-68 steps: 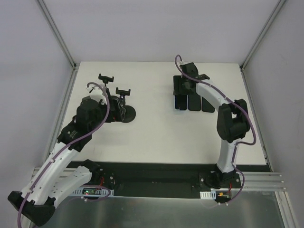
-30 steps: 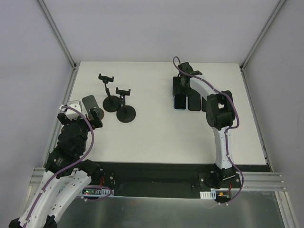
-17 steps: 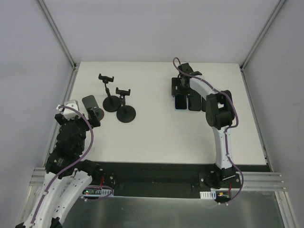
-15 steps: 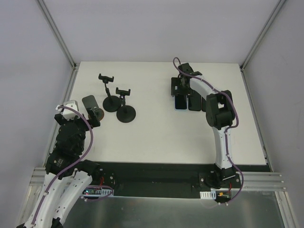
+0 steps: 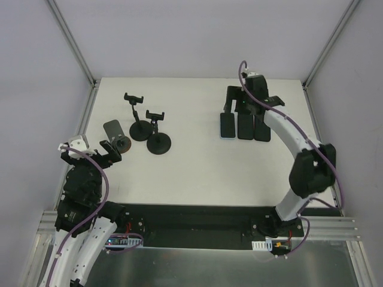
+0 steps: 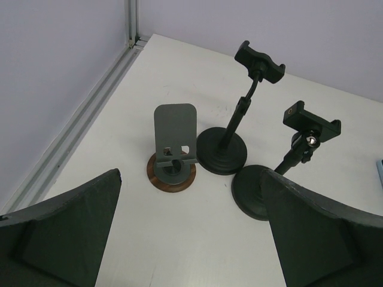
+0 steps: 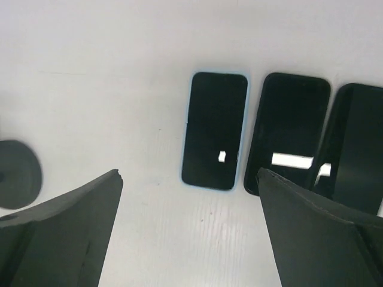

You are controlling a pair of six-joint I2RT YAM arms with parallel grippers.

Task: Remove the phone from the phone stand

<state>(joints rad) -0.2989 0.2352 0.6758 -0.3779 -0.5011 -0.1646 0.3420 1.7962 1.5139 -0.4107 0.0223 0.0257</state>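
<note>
Three phones lie flat side by side on the table: a blue-cased phone point(image 5: 227, 125) point(image 7: 214, 128), a black phone point(image 5: 245, 127) point(image 7: 288, 133) and another black phone point(image 5: 262, 127) point(image 7: 353, 146). Three stands hold nothing: a grey plate stand on a wooden base point(image 5: 115, 136) point(image 6: 174, 141), a tall black clamp stand point(image 5: 139, 118) point(image 6: 237, 122) and a shorter black clamp stand point(image 5: 158, 133) point(image 6: 299, 156). My left gripper point(image 5: 90, 152) point(image 6: 191, 239) is open and empty, near of the stands. My right gripper point(image 5: 249, 106) point(image 7: 188, 233) is open and empty above the phones.
Metal frame rails run along the table's left edge point(image 5: 84, 125) point(image 6: 78, 128) and right edge point(image 5: 317, 125). The base of the shorter stand shows at the left of the right wrist view point(image 7: 17, 173). White table surface lies between the stands and the phones.
My left arm has drawn back from the stands toward the near left edge. My right gripper has risen off the phones, and its elbow has moved right.
</note>
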